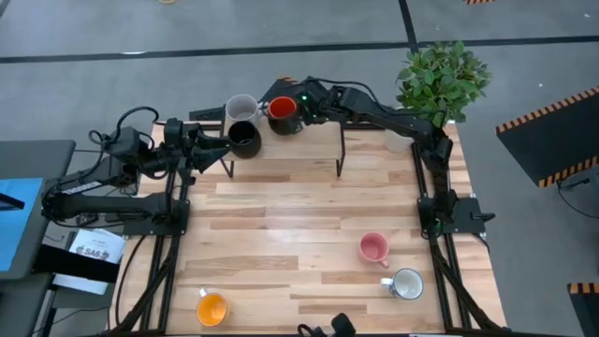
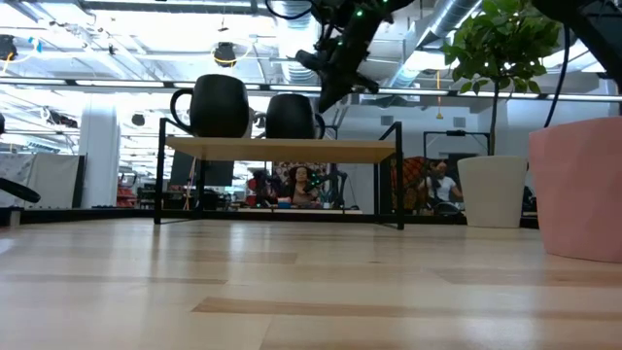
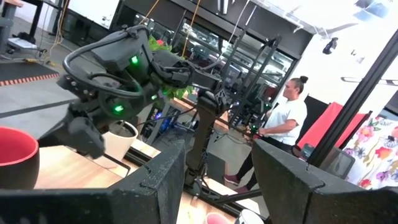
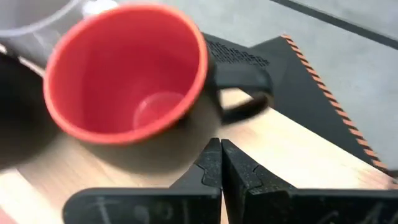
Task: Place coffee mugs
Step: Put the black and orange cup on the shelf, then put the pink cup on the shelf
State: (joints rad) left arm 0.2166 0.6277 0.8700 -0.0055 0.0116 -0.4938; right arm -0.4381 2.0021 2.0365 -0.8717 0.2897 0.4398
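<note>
A wooden rack [image 1: 281, 159] stands at the table's far side. On it are a grey mug [image 1: 241, 107], a black mug [image 1: 245, 139] and a red-orange mug [image 1: 283, 114], which is dark outside [image 4: 124, 74]. My right gripper [image 4: 221, 155] is shut and empty. It hangs above the rack [image 2: 335, 58], just right of the red-orange mug's handle [image 4: 245, 93]. My left gripper [image 3: 217, 174] is open and empty, just left of the black mug [image 1: 213, 150]. A pink mug [image 1: 373, 248], a white mug with a blue pattern [image 1: 407, 283] and a yellow-orange mug [image 1: 211, 307] stand upright on the table's near half.
A green plant [image 1: 440, 80] in a white pot [image 2: 491, 190] stands at the table's far right corner, beside the right arm. Bare wood [image 1: 281, 243] lies between the rack and the near mugs. People [image 3: 280, 124] show in the room behind the table.
</note>
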